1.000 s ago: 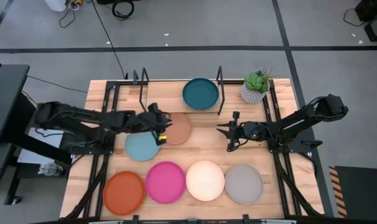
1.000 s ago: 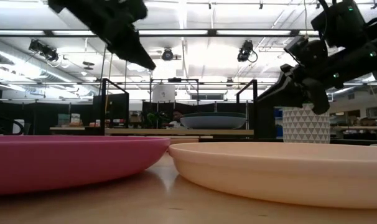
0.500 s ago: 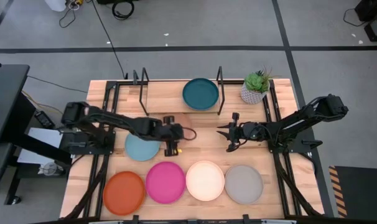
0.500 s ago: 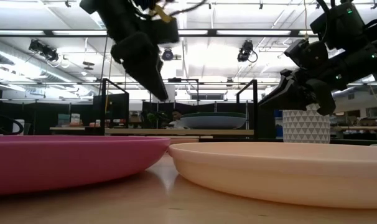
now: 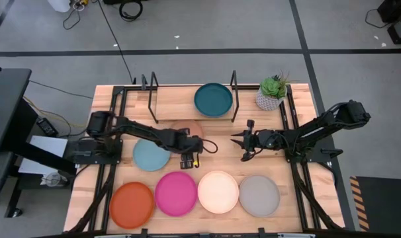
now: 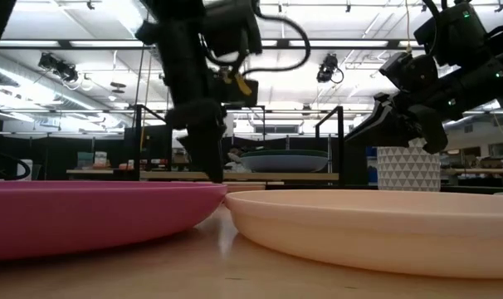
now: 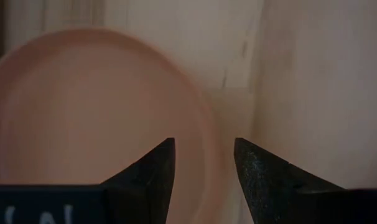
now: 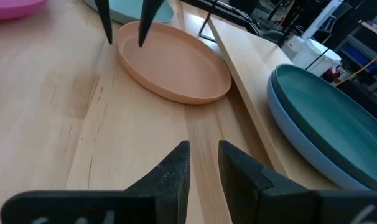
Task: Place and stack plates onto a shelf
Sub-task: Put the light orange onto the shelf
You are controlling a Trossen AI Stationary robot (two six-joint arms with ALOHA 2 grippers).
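A peach plate (image 5: 185,129) lies flat on the table in front of the shelf (image 5: 177,99). My left gripper (image 7: 203,169) is open and points down over the plate's near right rim (image 8: 123,50). One finger stands inside the rim and one outside, and I see no touch. A dark teal plate (image 5: 212,99) rests on the shelf, seemingly on top of a blue one (image 8: 282,127). My right gripper (image 5: 244,144) hovers open over bare wood to the right of the peach plate, with nothing between its fingers.
A light blue plate (image 5: 149,157) lies left of the peach one. Orange (image 5: 131,203), magenta (image 5: 176,193), cream (image 5: 218,192) and grey (image 5: 259,196) plates line the near edge. A potted plant (image 5: 272,92) stands at the far right. Black wire uprights (image 5: 233,84) end the shelf.
My left gripper has swung from over the peach plate's left part toward the table's right and near edges. It has tipped to point straight down and has sunk to the plate's near right rim. The plates lie where they were.
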